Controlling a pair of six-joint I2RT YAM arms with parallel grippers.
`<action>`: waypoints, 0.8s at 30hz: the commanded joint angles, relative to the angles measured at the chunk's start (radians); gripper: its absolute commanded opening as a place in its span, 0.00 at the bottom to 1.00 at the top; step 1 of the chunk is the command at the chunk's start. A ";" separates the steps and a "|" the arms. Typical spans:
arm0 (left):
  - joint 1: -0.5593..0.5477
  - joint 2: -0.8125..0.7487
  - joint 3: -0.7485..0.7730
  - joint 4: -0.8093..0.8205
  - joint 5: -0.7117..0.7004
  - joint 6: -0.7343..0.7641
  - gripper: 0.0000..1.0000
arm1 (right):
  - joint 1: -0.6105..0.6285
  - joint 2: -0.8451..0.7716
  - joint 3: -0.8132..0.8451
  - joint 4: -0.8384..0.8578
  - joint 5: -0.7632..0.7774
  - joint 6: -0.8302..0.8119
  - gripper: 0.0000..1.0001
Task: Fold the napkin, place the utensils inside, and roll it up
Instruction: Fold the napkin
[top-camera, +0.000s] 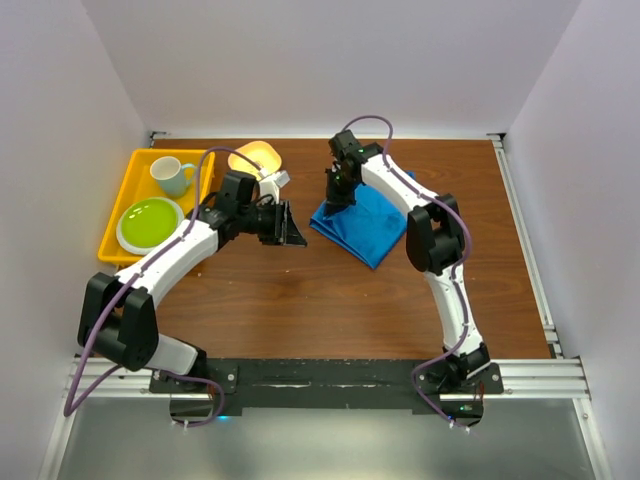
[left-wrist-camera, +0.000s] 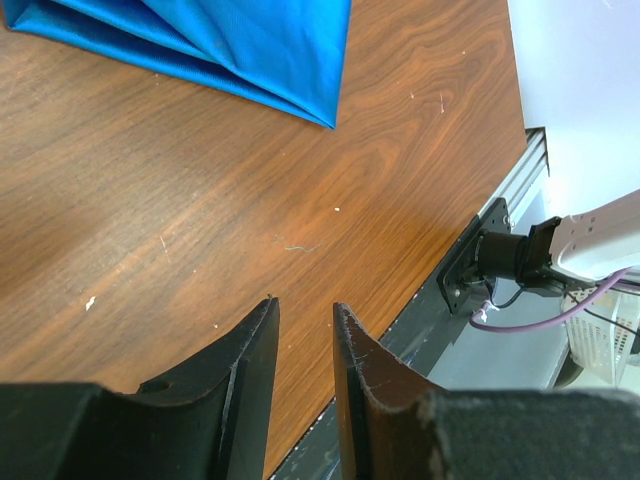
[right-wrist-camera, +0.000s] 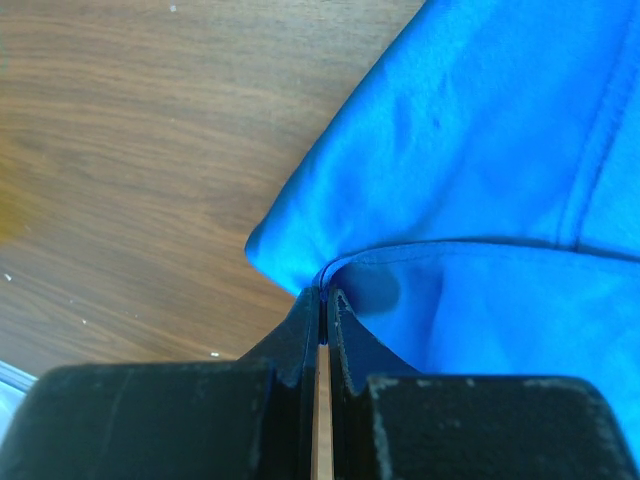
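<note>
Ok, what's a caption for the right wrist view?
Right claw pinching an edge of the blue napkin on the wooden table.

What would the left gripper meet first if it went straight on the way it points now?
Probably the napkin: the left gripper points across bare table at its folded edge. Its tilt is unclear, so the table may come first.

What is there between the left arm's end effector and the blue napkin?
Nothing but bare wooden table lies between the left end effector and the napkin. The left wrist view shows this stretch plainly, and the top view agrees.
</note>
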 joint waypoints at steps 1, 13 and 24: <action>0.011 -0.026 0.003 0.013 0.003 0.019 0.33 | 0.009 0.026 0.076 0.005 -0.034 0.008 0.00; 0.012 0.048 0.035 0.098 0.027 -0.025 0.34 | 0.008 -0.014 0.124 -0.031 -0.086 0.009 0.35; 0.008 0.303 0.267 0.198 -0.170 -0.082 0.58 | -0.208 -0.273 -0.163 0.009 -0.100 -0.003 0.65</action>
